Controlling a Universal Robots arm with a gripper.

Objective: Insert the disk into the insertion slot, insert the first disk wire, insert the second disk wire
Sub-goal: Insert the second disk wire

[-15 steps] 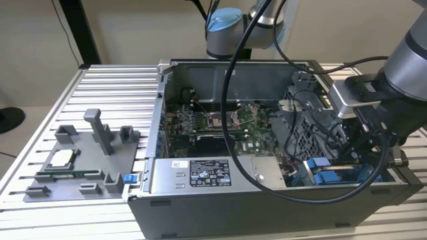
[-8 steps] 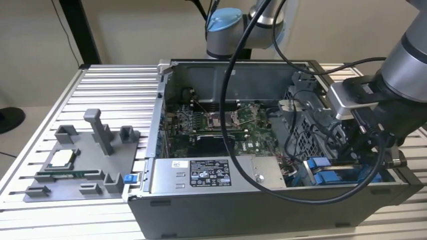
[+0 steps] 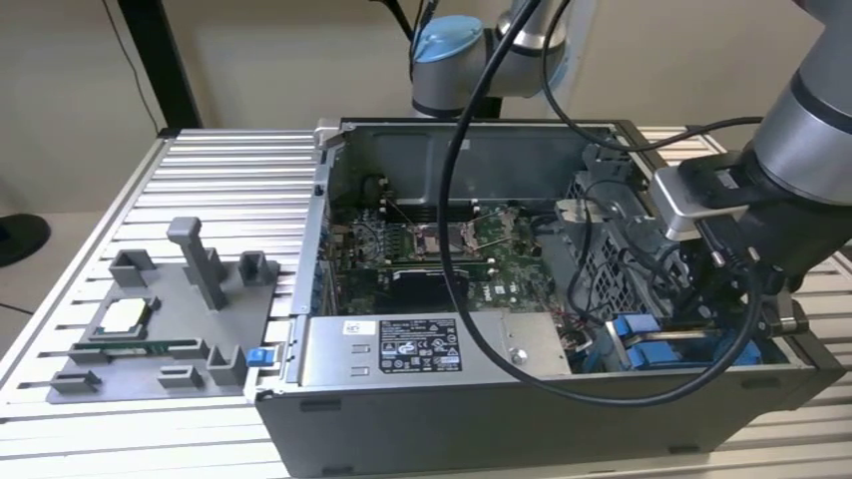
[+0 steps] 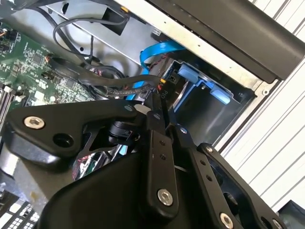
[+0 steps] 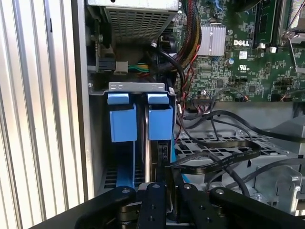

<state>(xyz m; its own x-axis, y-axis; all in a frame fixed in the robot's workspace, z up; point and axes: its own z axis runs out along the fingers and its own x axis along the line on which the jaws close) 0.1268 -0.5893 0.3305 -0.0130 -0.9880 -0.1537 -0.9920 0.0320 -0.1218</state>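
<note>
The disk (image 5: 153,160) stands edge-on in the insertion slot (image 5: 138,87), held in its blue carrier (image 5: 160,122), at the case corner on the exterior view's right (image 3: 637,329). In both wrist views my gripper (image 5: 164,168) (image 4: 155,102) is right at the disk's connector end (image 4: 167,79). Its fingers are pressed together on the plug of a flat black wire (image 5: 224,151) (image 4: 119,86). A blue ribbon wire (image 4: 159,51) curves down to the same end of the disk. In the exterior view the gripper (image 3: 712,317) reaches down into the drive cage.
A second blue carrier (image 5: 122,122) fills the neighbouring bay. The grey power supply (image 3: 419,344) lies alongside the cage, and the green motherboard (image 3: 426,249) lies behind. Loose black cables (image 5: 228,119) cross the perforated cage top. A grey fixture tray (image 3: 160,319) sits on the slatted table.
</note>
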